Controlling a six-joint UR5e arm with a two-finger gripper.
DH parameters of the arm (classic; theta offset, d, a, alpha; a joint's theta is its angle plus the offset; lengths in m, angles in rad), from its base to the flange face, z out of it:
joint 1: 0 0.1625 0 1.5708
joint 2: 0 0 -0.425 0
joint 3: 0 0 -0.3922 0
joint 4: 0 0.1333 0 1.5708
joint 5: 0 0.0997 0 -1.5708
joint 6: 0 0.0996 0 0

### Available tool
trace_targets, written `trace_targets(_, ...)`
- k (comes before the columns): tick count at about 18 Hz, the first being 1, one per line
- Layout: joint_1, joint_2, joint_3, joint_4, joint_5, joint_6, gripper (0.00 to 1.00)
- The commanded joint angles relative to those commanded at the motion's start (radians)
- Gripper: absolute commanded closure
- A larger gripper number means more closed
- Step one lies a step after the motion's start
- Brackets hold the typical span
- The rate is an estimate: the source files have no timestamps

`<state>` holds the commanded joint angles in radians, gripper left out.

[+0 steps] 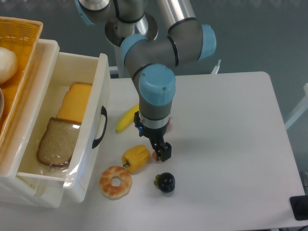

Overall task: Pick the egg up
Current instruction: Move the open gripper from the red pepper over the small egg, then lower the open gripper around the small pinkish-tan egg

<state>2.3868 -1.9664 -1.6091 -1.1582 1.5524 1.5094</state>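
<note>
Hiding most of the egg [154,155], lowered jaws [159,153], grip state unclear, yellow pepper [135,158] beside.

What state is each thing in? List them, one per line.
Tool: lowered over the egg; open or shut cannot be told.
Egg: on the table, mostly hidden.
Drawer: pulled open, bread and cheese inside.
Doughnut: flat on the table.
Banana: lying on the table.

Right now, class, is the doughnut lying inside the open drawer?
No. The doughnut lies on the table in front of the drawer, which holds only bread and cheese.
</note>
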Motion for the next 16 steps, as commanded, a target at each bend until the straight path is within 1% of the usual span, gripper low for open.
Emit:
trace_targets(2, 0.017, -0.021, -0.002, 0.005, -0.002, 0.032, 0.00)
trace_targets(4, 0.025, -0.028, -0.011, 0.003, -0.002, 0.098, 0.00)
trace_targets(8, 0.028, -0.040, -0.035, 0.005, -0.005, 0.110, 0.00)
trace_targets(12, 0.026, -0.060, -0.035, 0.005, -0.005, 0.110, 0.00)
trace_targets(13, 0.026, -0.069, -0.035, 0.011, -0.005, 0.114, 0.00)
trace_targets(15, 0.026, -0.084, -0.035, 0.060, -0.003, 0.121, 0.00)
trace_targets(16, 0.025, -0.086, -0.040, 0.072, -0.002, 0.120, 0.00)
